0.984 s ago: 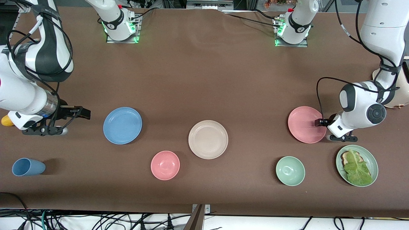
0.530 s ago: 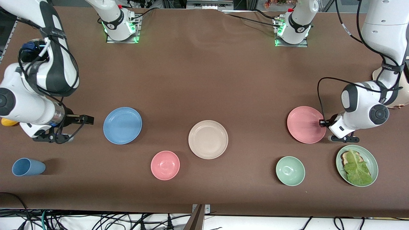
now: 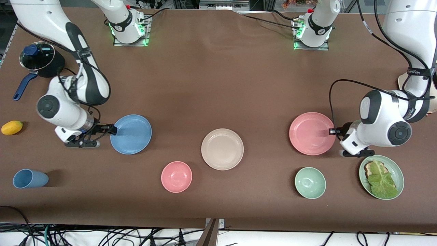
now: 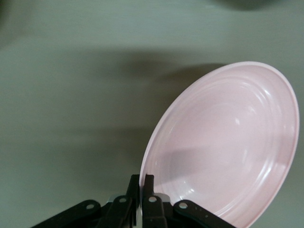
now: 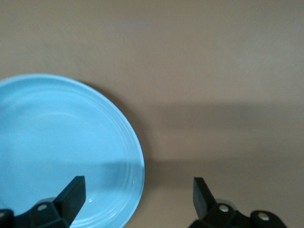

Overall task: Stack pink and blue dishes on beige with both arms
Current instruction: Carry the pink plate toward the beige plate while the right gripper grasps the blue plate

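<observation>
The pink plate is toward the left arm's end of the table. My left gripper is shut on its rim. In the left wrist view the pink plate tilts up from the cloth, with a shadow under it and the left gripper pinching its edge. The blue plate lies flat toward the right arm's end. My right gripper is open at its rim. In the right wrist view the right gripper straddles the blue plate. The beige plate lies bare between the two.
A pink bowl and a green bowl sit nearer the camera than the plates. A green plate with lettuce and toast lies beside the left arm's wrist. A blue cup, a lemon and a lidded pot are at the right arm's end.
The right arm swung in from the table's end, bringing its open gripper to the blue plate's rim. The left gripper, shut on the pink plate, carried it toward the beige plate.
</observation>
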### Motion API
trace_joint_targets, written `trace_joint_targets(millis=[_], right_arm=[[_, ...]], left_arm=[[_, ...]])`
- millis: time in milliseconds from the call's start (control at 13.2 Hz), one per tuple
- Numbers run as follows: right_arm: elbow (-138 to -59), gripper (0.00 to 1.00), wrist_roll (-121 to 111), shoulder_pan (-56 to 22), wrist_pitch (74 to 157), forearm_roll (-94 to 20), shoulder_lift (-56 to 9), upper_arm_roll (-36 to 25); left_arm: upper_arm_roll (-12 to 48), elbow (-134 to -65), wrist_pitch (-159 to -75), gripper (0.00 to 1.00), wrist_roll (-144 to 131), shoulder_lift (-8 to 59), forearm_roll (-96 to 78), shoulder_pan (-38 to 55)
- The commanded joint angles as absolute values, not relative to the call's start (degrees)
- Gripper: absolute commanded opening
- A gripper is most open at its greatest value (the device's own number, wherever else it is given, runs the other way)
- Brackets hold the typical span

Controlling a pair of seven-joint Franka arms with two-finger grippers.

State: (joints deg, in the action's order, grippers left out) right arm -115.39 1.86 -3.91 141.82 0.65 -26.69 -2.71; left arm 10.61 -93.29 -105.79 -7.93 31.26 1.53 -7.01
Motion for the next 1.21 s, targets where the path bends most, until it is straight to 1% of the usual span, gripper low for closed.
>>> trace_joint_targets(millis=[0,76,151,227,378,454,681,757,832,984,1135], right_arm=[[-120.66,1.00,1.32,-3.52,148.95,0.26,-26.80,-2.29],[-121.37,0.99,1.23,-3.52,150.19,0.26,-26.98,-2.29],[-121.46,0.94,1.23,-3.52,150.20,0.26,-26.98,-2.29],[-121.46,0.84,1.32,-3.52,150.21,0.26,-26.98,-2.29],[-121.38,0.58,1.58,-3.52,150.21,0.18,-27.24,-2.20],[-121.29,0.46,1.58,-3.52,150.21,0.18,-27.33,-2.20],[-121.20,0.15,1.67,-3.52,149.94,-0.35,-27.33,-2.20],[-121.11,0.07,1.58,-3.52,149.77,-0.96,-27.25,-2.11],[-121.11,0.01,1.58,-3.52,149.33,-1.05,-26.99,-2.11],[-120.33,0.00,1.58,-3.52,146.62,-1.32,-25.67,-1.85],[-117.88,0.00,1.50,-3.60,142.14,-1.41,-24.88,-1.58]], left_arm=[[14.40,-87.90,-100.55,0.00,-14.47,31.11,-2.88,-6.77],[16.42,-87.02,-100.55,0.00,-18.33,31.11,-3.68,-6.07],[18.18,-85.79,-100.72,0.00,-22.11,31.64,-3.78,-5.02],[18.89,-85.17,-101.07,0.00,-25.28,32.77,-4.21,-2.75],[18.81,-80.88,-103.61,0.00,-30.03,36.19,-5.18,2.09],[18.81,-79.12,-105.62,0.00,-32.06,38.04,-5.19,4.37],[18.37,-77.35,-114.57,0.00,-38.56,42.00,-4.84,10.00],[18.20,-77.34,-117.31,0.00,-40.06,42.97,-4.66,11.24],[18.11,-77.26,-120.03,0.00,-41.30,44.02,-4.57,12.47],[17.14,-77.26,-125.22,0.00,-43.58,45.96,-4.48,14.58],[16.26,-77.26,-127.52,0.00,-44.47,47.37,-4.39,15.82]])
